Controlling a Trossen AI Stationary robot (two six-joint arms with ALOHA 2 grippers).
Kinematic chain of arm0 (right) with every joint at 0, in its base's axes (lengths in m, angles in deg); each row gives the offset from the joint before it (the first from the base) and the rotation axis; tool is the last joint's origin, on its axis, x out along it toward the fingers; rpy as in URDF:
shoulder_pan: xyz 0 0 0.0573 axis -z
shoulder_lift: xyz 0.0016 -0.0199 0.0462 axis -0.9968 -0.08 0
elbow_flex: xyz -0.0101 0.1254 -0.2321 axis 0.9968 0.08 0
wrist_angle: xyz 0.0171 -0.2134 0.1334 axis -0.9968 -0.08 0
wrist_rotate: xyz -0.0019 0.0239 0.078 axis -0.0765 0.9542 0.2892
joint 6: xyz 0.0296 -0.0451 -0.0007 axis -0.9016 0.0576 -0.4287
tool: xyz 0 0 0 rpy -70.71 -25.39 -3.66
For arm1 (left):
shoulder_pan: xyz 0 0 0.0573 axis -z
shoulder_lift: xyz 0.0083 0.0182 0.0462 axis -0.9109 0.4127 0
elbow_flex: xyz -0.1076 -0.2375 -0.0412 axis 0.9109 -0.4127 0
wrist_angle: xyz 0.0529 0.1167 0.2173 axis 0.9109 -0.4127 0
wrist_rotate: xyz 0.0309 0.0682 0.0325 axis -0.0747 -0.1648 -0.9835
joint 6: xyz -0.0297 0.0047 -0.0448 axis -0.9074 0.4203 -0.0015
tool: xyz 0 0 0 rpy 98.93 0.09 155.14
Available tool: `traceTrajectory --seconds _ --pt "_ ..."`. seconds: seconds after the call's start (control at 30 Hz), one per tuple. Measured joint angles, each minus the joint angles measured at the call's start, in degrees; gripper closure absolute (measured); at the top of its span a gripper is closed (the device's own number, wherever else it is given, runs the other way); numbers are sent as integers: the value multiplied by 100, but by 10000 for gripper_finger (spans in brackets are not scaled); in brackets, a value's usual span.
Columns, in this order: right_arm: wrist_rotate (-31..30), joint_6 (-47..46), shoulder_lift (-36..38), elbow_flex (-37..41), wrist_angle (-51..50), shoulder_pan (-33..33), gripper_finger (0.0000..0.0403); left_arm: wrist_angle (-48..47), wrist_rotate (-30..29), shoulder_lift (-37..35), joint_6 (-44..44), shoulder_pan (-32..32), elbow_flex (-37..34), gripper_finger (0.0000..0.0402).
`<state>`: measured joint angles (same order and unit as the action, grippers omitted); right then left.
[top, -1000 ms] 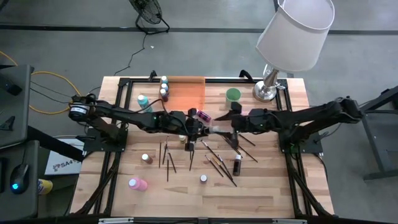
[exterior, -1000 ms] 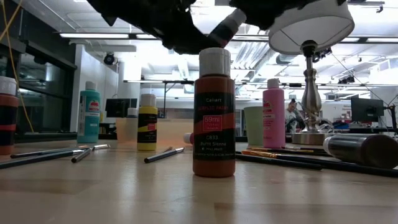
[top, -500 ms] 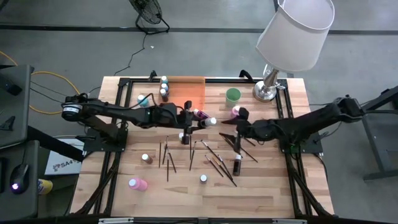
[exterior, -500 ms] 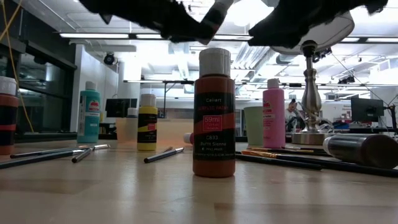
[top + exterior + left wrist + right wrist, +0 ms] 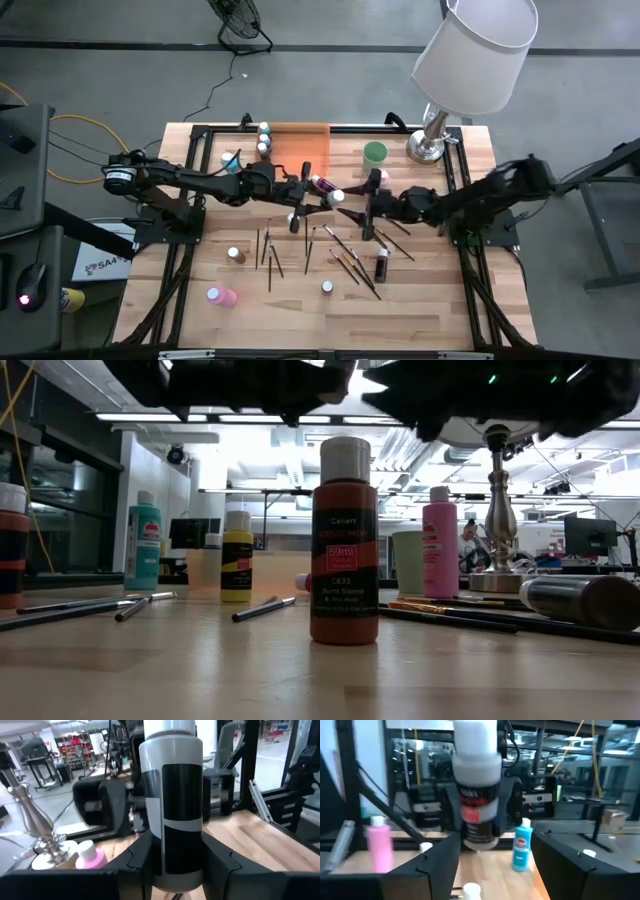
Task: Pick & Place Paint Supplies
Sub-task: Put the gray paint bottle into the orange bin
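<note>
My left gripper [image 5: 316, 190] is shut on a white-capped paint bottle [image 5: 172, 805] with a white body and a dark label, held above the table's middle. The bottle [image 5: 330, 190] stands roughly upright in the right wrist view [image 5: 477, 785]. My right gripper [image 5: 360, 205] is open, level, just to the bottle's right and facing it, touching nothing. Its fingers [image 5: 420, 870] frame the bottle from a distance. Thin dark paintbrushes [image 5: 340, 255] and more bottles lie and stand on the table below. My left gripper pinches the bottle's lower body [image 5: 152, 862] between its two fingers [image 5: 132, 865], one on each side. The fingers come level from the table's left. The bottle is lifted clear of the table, cap uppermost, rising above the fingers.
The orange tray [image 5: 298, 150] and green cup [image 5: 375, 152] sit at the far side, with the lamp [image 5: 432, 140] at the far right. A brown bottle [image 5: 344, 540] stands near the front, a pink one [image 5: 220, 296] at the near left, a teal one [image 5: 230, 160] at the far left.
My left gripper has tipped up to level and risen slightly, bringing the bottle from slanted to roughly upright. My right gripper has sunk and turned a little, and is now level, facing the bottle.
</note>
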<state>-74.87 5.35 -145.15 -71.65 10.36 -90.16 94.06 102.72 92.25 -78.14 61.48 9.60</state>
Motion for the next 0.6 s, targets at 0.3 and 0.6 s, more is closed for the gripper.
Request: traceTrajectory --seconds 0.3,0.6 --pt "432 427 -853 -448 1141 73 165 -64 -24 -1 -33 2 4 292" --pt "742 590 -848 -826 1039 78 165 -84 -28 -1 -35 2 4 292"
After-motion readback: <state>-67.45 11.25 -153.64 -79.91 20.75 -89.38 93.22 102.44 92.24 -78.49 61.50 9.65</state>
